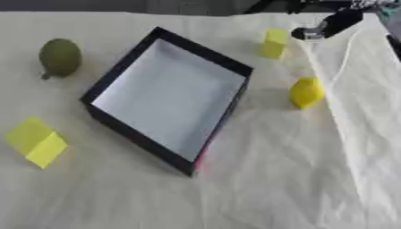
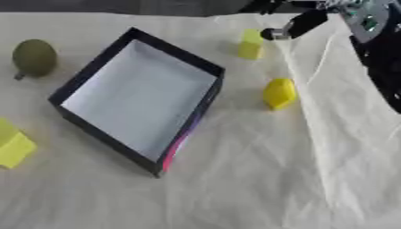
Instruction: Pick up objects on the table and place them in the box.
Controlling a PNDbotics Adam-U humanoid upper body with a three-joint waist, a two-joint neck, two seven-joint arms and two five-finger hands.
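A dark-walled box [image 1: 134,135] with a white floor lies askew in the middle of the table, with nothing in it. A green pear-shaped fruit [image 1: 60,57] lies to its upper left. A yellow block [image 1: 35,142] sits at the lower left. A small yellow block [image 1: 274,43] stands just past the box's right corner, and a yellow lemon [image 1: 306,92] lies to the right of the box. My right hand [image 1: 333,23], black with a silver band behind its black tip, comes in from the upper right corner and hangs just right of the small yellow block, apart from it. My left hand shows in neither view.
A cream cloth [image 1: 258,197] covers the table, with a long raised fold [image 1: 344,116] running down the right side. Part of my dark right arm [image 2: 384,67] fills the right edge. A strip of pink shows at the box's near corner [image 1: 200,161].
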